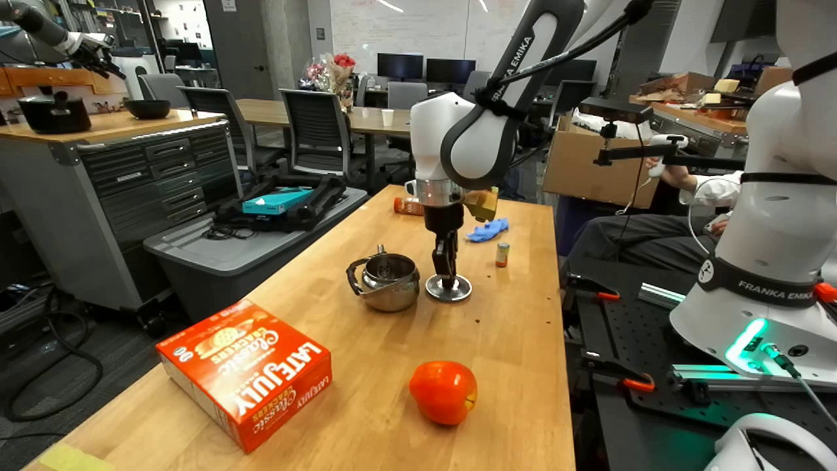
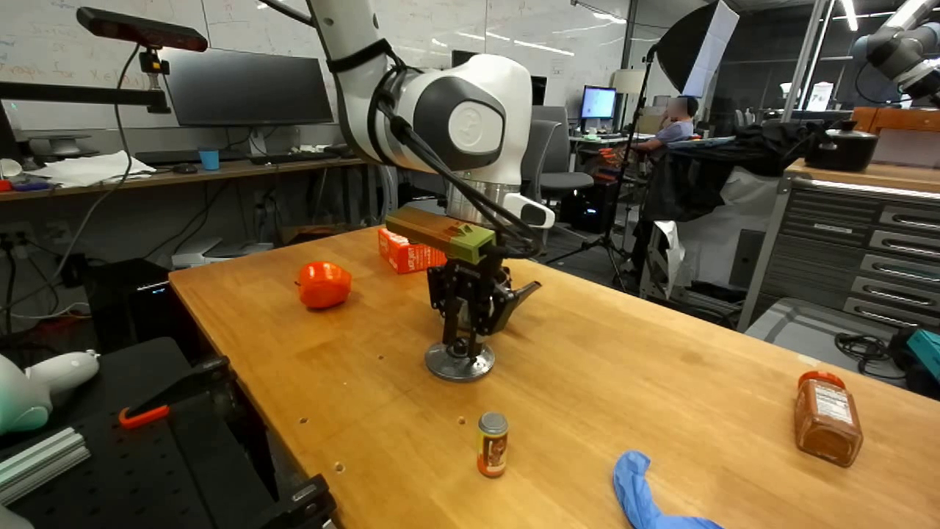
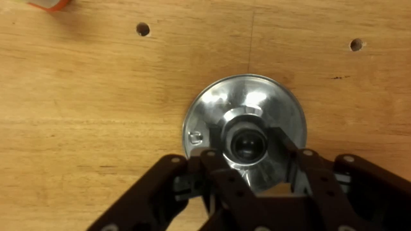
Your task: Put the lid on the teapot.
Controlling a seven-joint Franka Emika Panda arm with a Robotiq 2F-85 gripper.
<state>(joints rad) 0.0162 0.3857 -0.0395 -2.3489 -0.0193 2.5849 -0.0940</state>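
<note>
The silvery round lid lies flat on the table in both exterior views and in the wrist view, its dark knob upward. My gripper points straight down over it, also in an exterior view. In the wrist view the gripper is partly open, one finger on each side of the knob. A gap shows at the left finger; the right finger is very close to the knob. The silver teapot stands uncovered beside the lid, handle tilted down; my gripper largely hides it elsewhere.
An orange-red cracker box and an orange-red bell pepper lie toward one end. A small can, a blue glove and a spice jar are toward the other end. The table edge runs along the robot's side.
</note>
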